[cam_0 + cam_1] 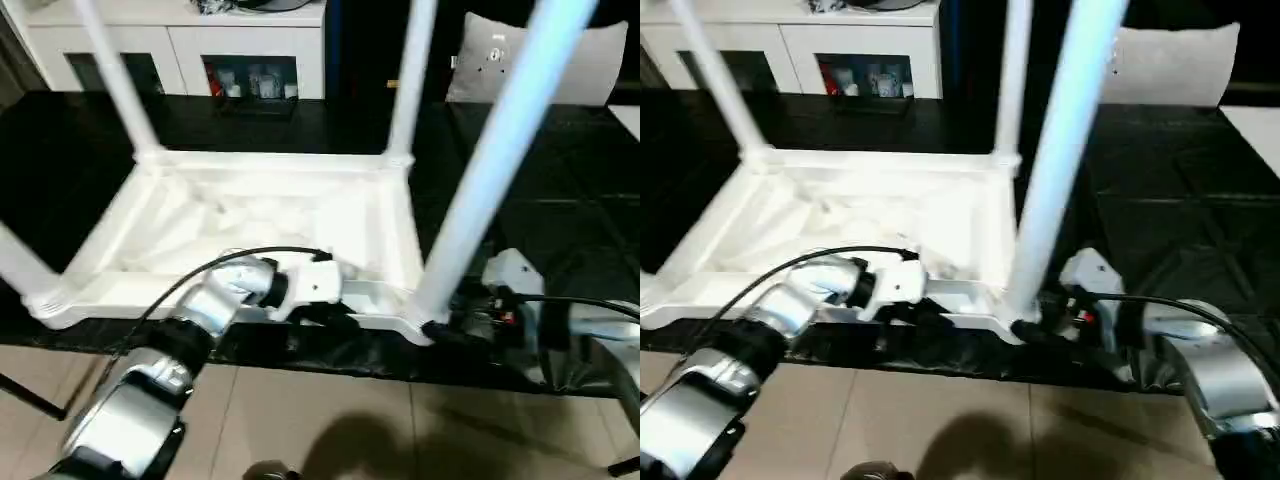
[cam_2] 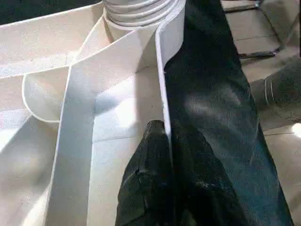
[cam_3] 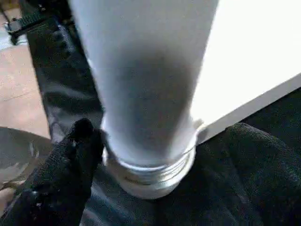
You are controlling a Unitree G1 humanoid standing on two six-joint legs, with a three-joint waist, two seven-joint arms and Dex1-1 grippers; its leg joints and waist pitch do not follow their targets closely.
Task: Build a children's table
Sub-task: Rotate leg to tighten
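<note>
Black cloth covers the work surface (image 1: 600, 230), with white cabinets (image 1: 180, 45) and a pillow (image 1: 560, 60) behind. On it the children's table (image 1: 250, 225) lies upside down, ribbed underside up, all white — four legs stand in its corner sockets, so little seems left but tightening and turning it over. The near right leg (image 1: 490, 170) shows thread at its base. The left gripper (image 2: 157, 141) pinches the near rim; the right gripper (image 1: 450, 330) stands wide around that leg's base.

Probably a home: glass-door cabinets (image 1: 180, 55), pillow (image 1: 560, 60), tiled floor (image 1: 330, 420).
</note>
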